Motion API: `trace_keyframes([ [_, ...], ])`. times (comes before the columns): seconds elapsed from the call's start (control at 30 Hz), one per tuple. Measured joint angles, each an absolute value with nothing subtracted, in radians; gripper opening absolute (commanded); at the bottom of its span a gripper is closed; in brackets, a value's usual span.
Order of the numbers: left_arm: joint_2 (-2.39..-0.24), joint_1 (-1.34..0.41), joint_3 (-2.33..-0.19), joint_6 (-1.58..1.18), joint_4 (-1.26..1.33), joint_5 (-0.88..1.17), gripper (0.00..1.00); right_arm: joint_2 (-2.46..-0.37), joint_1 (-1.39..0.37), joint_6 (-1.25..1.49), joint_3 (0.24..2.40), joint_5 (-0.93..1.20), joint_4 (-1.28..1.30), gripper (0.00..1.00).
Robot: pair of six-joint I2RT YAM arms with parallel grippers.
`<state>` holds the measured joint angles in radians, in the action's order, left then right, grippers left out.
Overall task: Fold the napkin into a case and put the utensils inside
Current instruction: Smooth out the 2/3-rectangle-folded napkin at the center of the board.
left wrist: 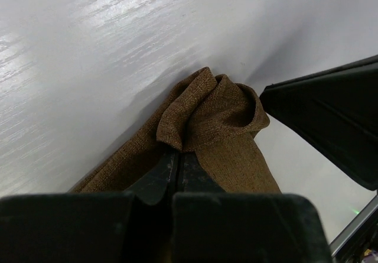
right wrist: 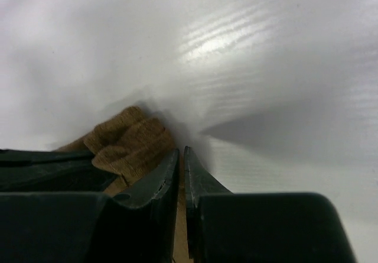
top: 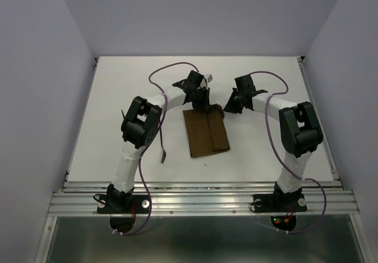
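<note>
Pressed together, my left claw (left wrist: pixel 178 155) pinches a bunched fold at the far edge of the napkin (left wrist: pixel 207 112). My right claw (right wrist: pixel 181 156) sits at the far right corner with its fingers almost touching and a thin slit between them; I cannot tell whether cloth is nipped there. The napkin lies mid-table as a folded oblong, long axis running far to near, its near end swung slightly to my right. To fold well, I judge both claws should carry the far edge together, level and at one pace, so the crease lands straight and the pouch comes out narrow. Left of the cloth and apart from it, a utensil (top: pixel 162 152) lies on the table (top: pixel 266 151) beside my left arm (top: pixel 139 139).
</note>
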<state>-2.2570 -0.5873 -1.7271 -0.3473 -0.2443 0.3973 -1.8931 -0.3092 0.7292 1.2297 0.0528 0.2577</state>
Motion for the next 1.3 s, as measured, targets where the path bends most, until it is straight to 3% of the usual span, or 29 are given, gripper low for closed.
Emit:
trace_keyframes([
  [1.3,-2.258,-0.581,-1.725,-0.329,-0.251,0.411,0.00,-1.950,-0.375,0.723,1.314,0.126,0.253,0.09],
])
